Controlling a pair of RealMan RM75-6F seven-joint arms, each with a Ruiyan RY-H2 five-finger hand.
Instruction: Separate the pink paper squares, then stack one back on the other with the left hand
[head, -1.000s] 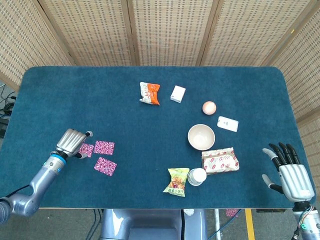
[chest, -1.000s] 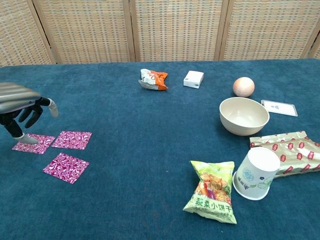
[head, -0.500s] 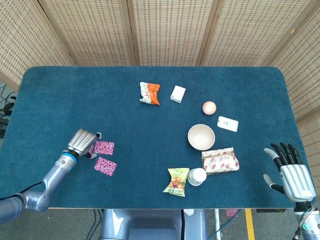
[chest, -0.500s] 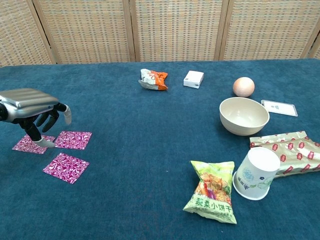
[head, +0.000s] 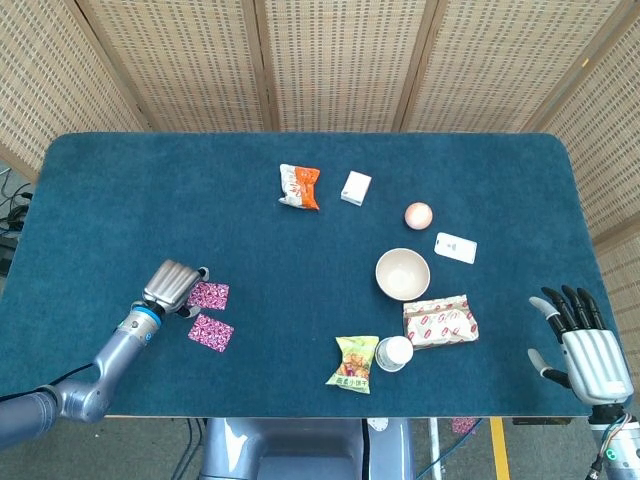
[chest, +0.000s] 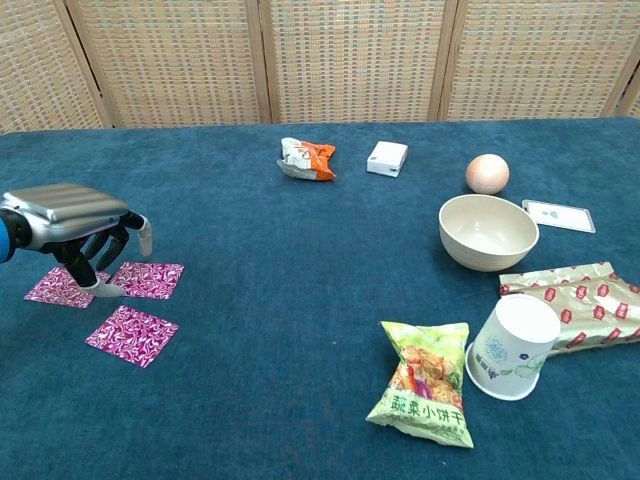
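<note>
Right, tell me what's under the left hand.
Under the left hand lie two pink paper squares, one to its left and one to its right. A fingertip meets the cloth between them; the squares' inner edges are hidden.

Beige bowl (chest: 488, 231), upside-down paper cup (chest: 512, 347), green snack bag (chest: 424, 382), egg (chest: 487, 173)

Lab-like test bay: blue-clothed table (head: 300, 100), wicker screens (head: 340, 60).
</note>
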